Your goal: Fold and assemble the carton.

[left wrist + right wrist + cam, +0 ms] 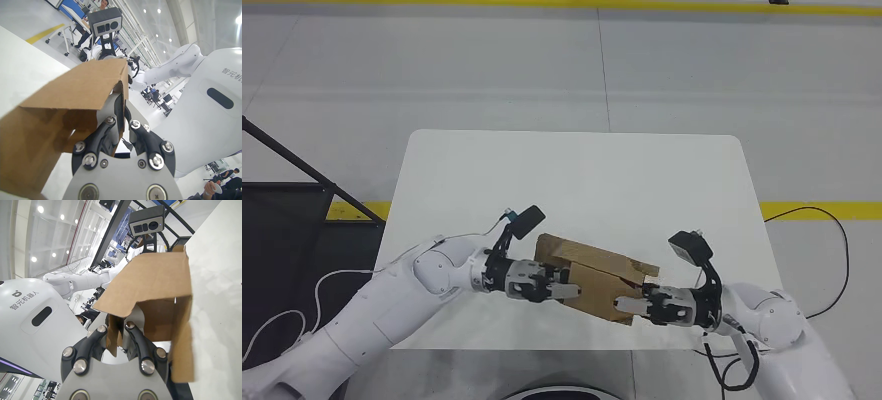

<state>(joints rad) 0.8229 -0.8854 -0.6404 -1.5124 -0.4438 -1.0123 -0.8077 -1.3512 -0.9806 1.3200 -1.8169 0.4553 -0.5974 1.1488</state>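
Note:
A brown cardboard carton (592, 275) is held between the two arms over the near part of the white table (572, 180), partly opened into a tube with loose end flaps. My left gripper (560, 288) is shut on the carton's left end; in the left wrist view its fingers (118, 106) pinch a wall of the carton (75, 91). My right gripper (627, 304) is slightly open and opening at the right end, where its fingers (138, 315) are around a flap of the carton (155, 283). The carton's underside is hidden.
The table's far half is bare white surface. A black frame and mesh (282, 230) stands beyond the table's left edge. Grey floor with a yellow line (822, 210) lies on the right.

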